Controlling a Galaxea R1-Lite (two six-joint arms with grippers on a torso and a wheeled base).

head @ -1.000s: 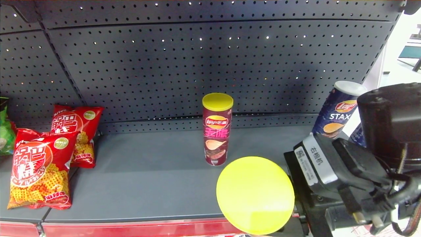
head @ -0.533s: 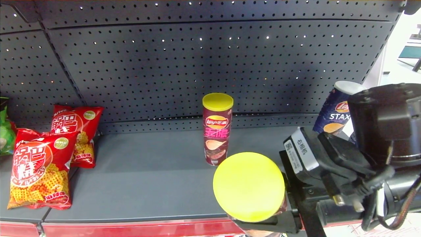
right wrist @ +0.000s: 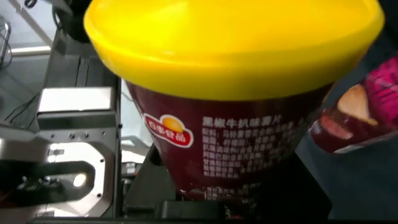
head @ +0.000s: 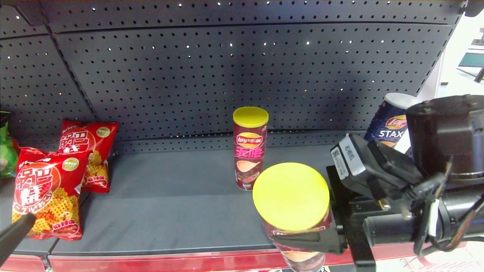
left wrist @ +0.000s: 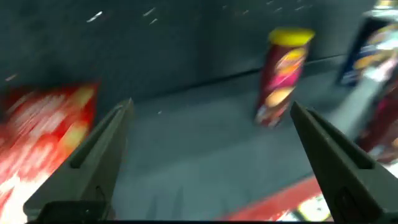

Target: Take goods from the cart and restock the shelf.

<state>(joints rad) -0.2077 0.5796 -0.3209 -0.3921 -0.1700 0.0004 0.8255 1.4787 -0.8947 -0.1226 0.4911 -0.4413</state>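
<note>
At shelf (head: 170, 211) front edge | chip can (head: 291, 196) | clamped in right claw (head: 302, 241)

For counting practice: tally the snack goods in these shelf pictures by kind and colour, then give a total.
Maroon chip cans: 2 (standing can, held can)
Blue chip can: 1
Red snack bags: 2 (front bag, back bag)
Green bag: 1
Total: 6
</note>
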